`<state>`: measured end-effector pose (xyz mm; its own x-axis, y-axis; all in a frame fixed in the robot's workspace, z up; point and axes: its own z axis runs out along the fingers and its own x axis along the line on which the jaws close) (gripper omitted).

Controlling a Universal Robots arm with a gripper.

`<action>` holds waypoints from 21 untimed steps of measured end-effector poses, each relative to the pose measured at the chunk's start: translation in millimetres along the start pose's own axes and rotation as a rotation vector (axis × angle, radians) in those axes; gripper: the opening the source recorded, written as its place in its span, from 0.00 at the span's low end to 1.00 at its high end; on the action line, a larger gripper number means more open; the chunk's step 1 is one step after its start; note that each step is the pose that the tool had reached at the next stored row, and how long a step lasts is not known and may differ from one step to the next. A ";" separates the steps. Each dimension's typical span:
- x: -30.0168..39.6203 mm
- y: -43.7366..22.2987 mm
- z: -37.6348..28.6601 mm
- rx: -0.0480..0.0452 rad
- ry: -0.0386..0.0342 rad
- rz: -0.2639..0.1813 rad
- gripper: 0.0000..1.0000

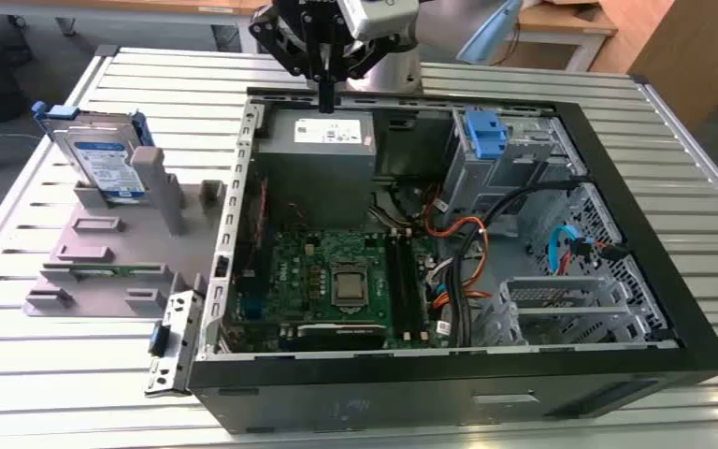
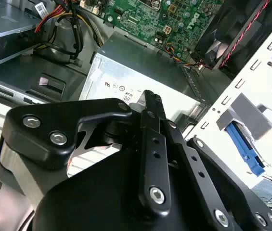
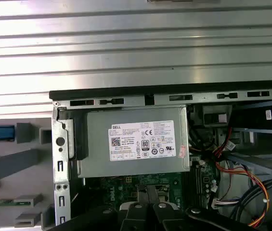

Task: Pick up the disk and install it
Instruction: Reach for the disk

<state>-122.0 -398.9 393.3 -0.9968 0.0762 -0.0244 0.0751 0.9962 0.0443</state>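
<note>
Gripper (image 1: 325, 103): hanging over the power supply (image 1: 319, 134) at the case's (image 1: 459, 374) rear, fingers lying pressed together, gripping nothing.
Disk (image 1: 100, 157): standing on edge in the stand (image 1: 97, 253), well apart from the gripper, off the case's side at the exterior view's left.
Stand: sitting on the table (image 1: 35, 374), just beside the case.

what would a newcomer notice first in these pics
The open computer case takes up the middle of the exterior view, with its green motherboard exposed. The black gripper hangs over the grey power-supply box at the far end of the case, jaws closed on nothing. At the exterior view's left, the disk stands upright in the grey stand, apart from the gripper.
</note>
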 end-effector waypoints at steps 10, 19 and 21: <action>3.0 -0.2 0.0 -0.0001 -0.0006 0.000 0.11; 4.1 -0.3 -0.1 0.0000 -0.0006 0.000 0.11; 4.2 -0.3 -0.1 0.0000 -0.0006 0.000 0.11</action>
<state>-126.2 -398.9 393.3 -0.9968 0.0762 -0.0250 0.0750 0.9962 0.0444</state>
